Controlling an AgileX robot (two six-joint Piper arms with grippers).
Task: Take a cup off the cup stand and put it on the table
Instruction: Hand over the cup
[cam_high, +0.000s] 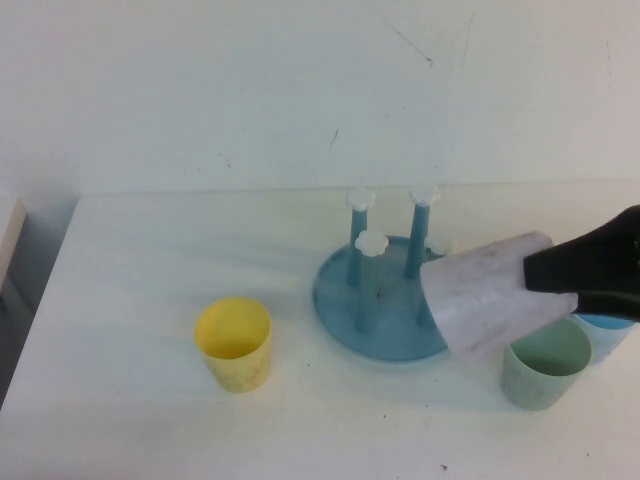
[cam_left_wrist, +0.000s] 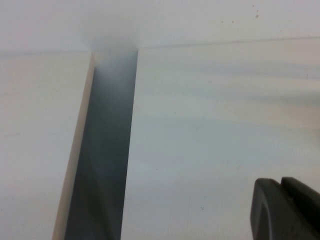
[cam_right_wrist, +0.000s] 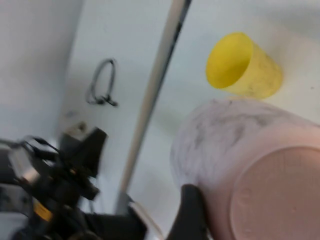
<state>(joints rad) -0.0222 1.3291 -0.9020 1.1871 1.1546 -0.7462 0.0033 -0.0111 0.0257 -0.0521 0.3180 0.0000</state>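
My right gripper (cam_high: 548, 282) is spread wide around the pale pink cup (cam_high: 490, 296) and holds it on its side in the air, mouth toward the left. The cup hangs over the right edge of the blue cup stand (cam_high: 340, 300), in front of one peg. The stand's other three white-capped pegs are bare. In the right wrist view the cup's base and speckled wall (cam_right_wrist: 240, 145) fill the lower right of the frame, with one black finger (cam_right_wrist: 192, 215) against the wall. My left gripper (cam_left_wrist: 281, 189) is shut and empty over the white table (cam_left_wrist: 210, 115), out of the high view.
A yellow cup (cam_high: 234, 343) stands upright left of the stand; it also shows in the right wrist view (cam_right_wrist: 243, 66). A green cup (cam_high: 545, 365) and a blue cup (cam_high: 608, 335) stand right of the stand, under my right arm. A gap (cam_left_wrist: 105, 150) separates the table from a side surface.
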